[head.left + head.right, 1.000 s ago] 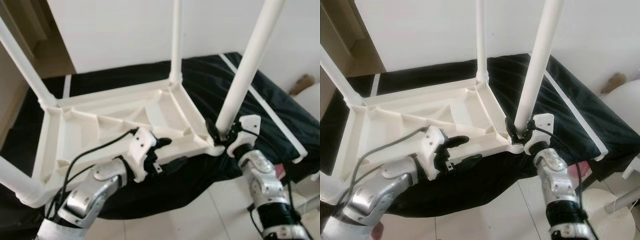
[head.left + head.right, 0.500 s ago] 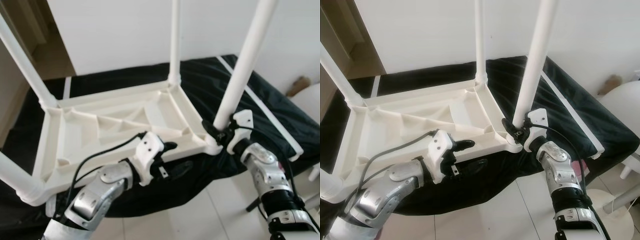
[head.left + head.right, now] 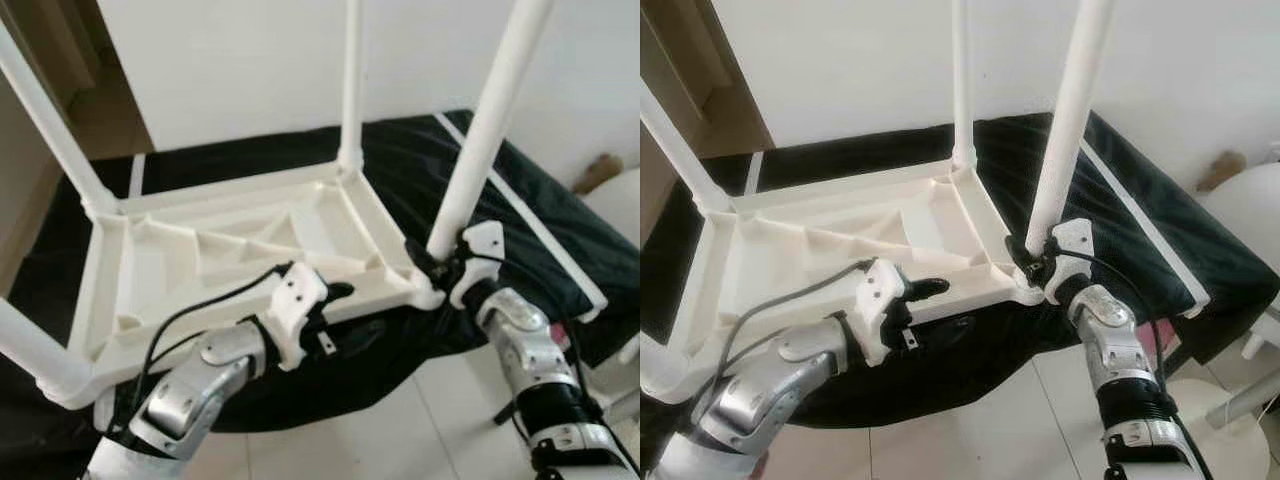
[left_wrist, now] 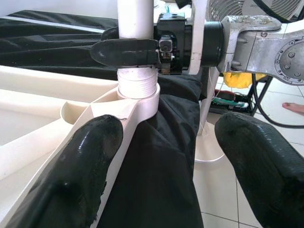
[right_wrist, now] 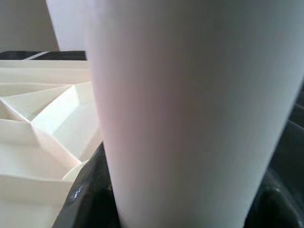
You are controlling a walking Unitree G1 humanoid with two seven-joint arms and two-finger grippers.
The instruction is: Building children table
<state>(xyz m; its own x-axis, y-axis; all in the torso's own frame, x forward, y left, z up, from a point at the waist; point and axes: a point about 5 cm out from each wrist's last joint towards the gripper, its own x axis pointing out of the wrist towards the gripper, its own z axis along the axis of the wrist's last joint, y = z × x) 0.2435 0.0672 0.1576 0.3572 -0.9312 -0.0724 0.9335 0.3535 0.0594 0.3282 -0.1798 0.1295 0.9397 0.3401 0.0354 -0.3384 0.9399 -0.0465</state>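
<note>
The white plastic children's table (image 3: 240, 250) lies upside down on a black sheet (image 3: 520, 190), its ribbed underside facing up. The right gripper (image 3: 440, 268) has its fingers clamped round the near-right leg (image 3: 480, 150) just above the corner socket (image 4: 137, 97), so the step in hand looks like seating that leg. The left gripper (image 3: 335, 315) has its fingers (image 4: 80, 161) spread, one on the table's near edge, holding nothing. Next, the leg probably needs pressing or twisting fully home while the frame is steadied.
</note>
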